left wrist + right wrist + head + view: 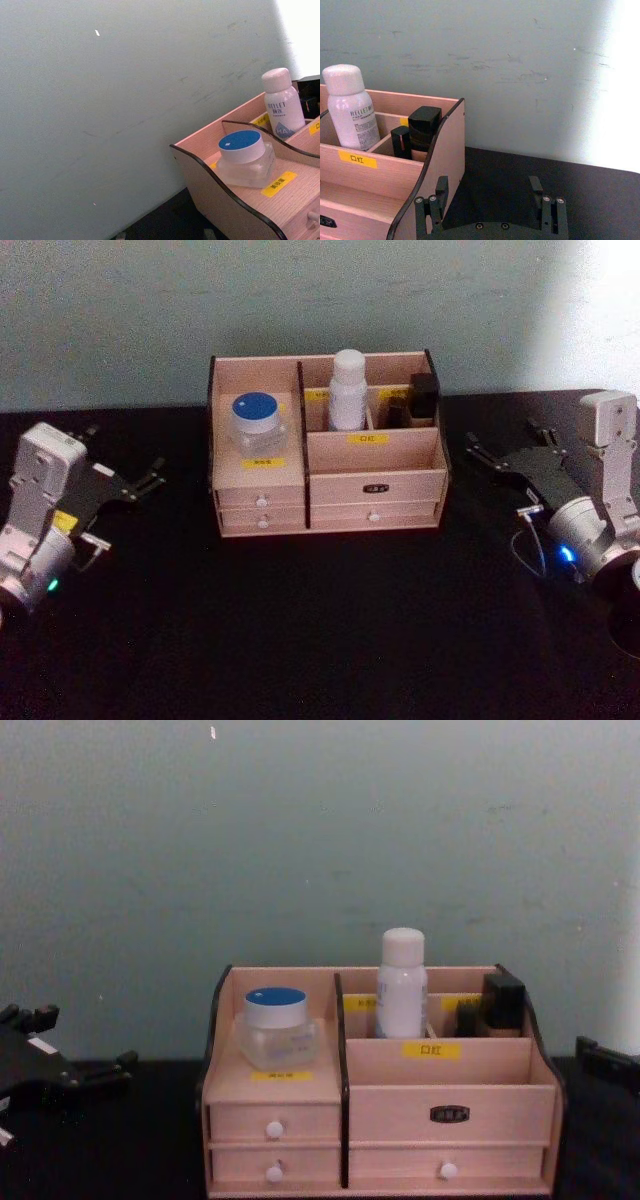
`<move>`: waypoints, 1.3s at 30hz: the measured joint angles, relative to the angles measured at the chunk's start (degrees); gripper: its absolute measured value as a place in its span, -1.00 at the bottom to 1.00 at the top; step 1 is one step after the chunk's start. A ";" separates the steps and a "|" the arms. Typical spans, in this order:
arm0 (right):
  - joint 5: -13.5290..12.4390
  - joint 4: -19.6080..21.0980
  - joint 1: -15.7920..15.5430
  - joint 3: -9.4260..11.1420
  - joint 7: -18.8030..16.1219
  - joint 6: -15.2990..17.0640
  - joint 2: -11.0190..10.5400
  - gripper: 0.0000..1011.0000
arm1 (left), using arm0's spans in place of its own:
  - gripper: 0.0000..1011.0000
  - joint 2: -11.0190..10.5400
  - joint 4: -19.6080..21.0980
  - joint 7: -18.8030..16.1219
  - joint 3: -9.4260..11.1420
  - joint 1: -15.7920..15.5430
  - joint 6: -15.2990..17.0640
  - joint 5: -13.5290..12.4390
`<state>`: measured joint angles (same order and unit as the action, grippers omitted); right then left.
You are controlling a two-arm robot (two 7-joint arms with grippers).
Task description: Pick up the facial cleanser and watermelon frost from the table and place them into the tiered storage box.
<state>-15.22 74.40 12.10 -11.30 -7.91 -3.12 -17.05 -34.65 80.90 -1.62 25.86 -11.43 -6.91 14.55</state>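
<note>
Sitting pretty in the box, both items look stowed and both arms are clear

Inside the light wooden tiered storage box with dark edges (375, 485), one clear squat jar with a blue lid (257, 421) rests on the left tier and one white cylindrical bottle with a white cap (348, 390) stands upright in a rear compartment; which is the cleanser and which the watermelon frost I cannot tell. Two small dark cases (415, 400) sit in the back right slot. Three white knobs on the drawers. The black surface (320, 640) carries nothing loose, so by my read nothing is left. Left gripper (150, 478) waits left of the box, right gripper (500, 455) to its right, both with jaws apart and empty
</note>
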 joint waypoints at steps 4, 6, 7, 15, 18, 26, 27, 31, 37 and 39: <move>-0.01 0.00 0.00 0.00 0.00 0.00 0.00 0.98 | 0.98 0.00 0.00 0.00 0.00 0.00 0.00 0.00; -0.01 0.00 0.00 0.00 0.00 0.00 0.00 0.98 | 0.98 0.00 0.00 0.00 0.00 0.00 0.00 0.00; -0.02 0.00 0.00 0.00 0.00 0.00 0.00 0.98 | 0.98 0.00 0.00 0.00 0.00 0.00 0.00 0.00; -0.01 0.00 0.00 0.00 0.00 0.00 0.00 0.98 | 0.98 0.00 0.00 0.00 0.00 0.00 0.00 0.00; -0.01 -0.01 0.00 0.00 0.00 0.00 0.00 0.98 | 0.98 0.00 0.00 0.00 0.00 0.00 0.00 0.00; -0.01 -0.01 0.00 0.00 0.00 0.00 0.00 0.98 | 0.98 0.00 0.00 0.00 0.00 0.00 0.00 0.00; -0.01 -0.01 0.00 0.00 0.00 0.00 0.00 0.98 | 0.98 0.00 0.00 0.00 0.00 0.00 0.00 0.00; -0.01 -0.01 0.00 0.00 0.00 0.00 0.00 0.98 | 0.98 0.00 0.00 0.00 0.00 0.00 0.00 0.00; -0.01 -0.01 0.00 0.00 0.00 0.01 0.00 0.98 | 0.98 0.00 0.00 0.00 0.00 0.00 0.00 0.00; -0.01 -0.01 0.00 0.00 0.00 0.00 0.00 0.98 | 0.98 0.00 0.00 0.00 0.00 0.00 0.00 -0.01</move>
<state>-15.23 74.39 12.10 -11.30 -7.91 -3.11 -17.05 -34.65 80.90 -1.62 25.87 -11.43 -6.91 14.55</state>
